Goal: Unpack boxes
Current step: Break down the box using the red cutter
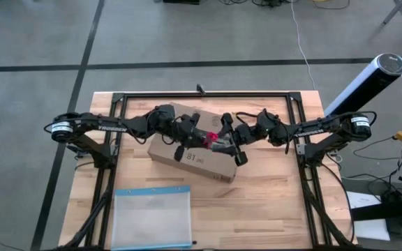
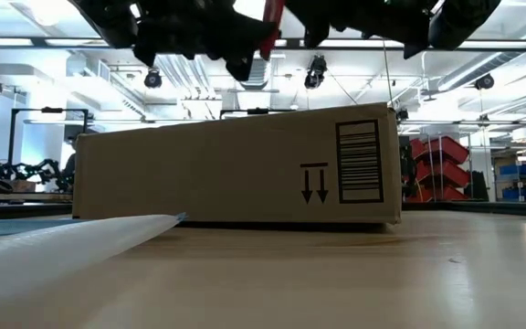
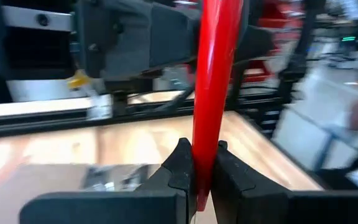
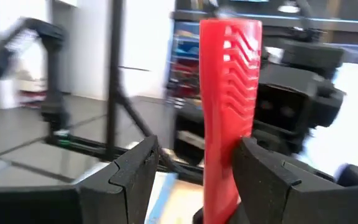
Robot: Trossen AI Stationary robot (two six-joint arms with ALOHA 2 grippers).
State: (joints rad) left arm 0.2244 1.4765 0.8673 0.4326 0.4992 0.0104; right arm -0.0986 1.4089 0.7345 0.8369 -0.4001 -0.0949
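A brown cardboard box (image 1: 194,159) lies flat on the wooden table's middle, with a printed barcode and arrows on its near side (image 2: 359,163). Above its top, both grippers meet at a small red tool (image 1: 213,137). My left gripper (image 3: 202,152) is shut on the tool. My right gripper (image 4: 199,149) is open, with the tool's ribbed red handle (image 4: 229,106) standing between its spread fingers. In the low view the tool (image 2: 270,27) and both grippers hang clear above the box. My left gripper pinches the red tool's smooth narrow part (image 3: 204,134) between its two fingertips, coming level from the table's left. The tool is lifted clear of the box. My right gripper has one finger (image 4: 272,180) close against the tool's handle; I cannot tell whether it touches.
A clear plastic pouch with a blue edge (image 1: 152,217) lies on the table's near side, left of centre. A black metal frame (image 1: 201,93) runs along the table's far edge and sides. A white and black cylinder (image 1: 365,82) stands beyond the table's far right corner.
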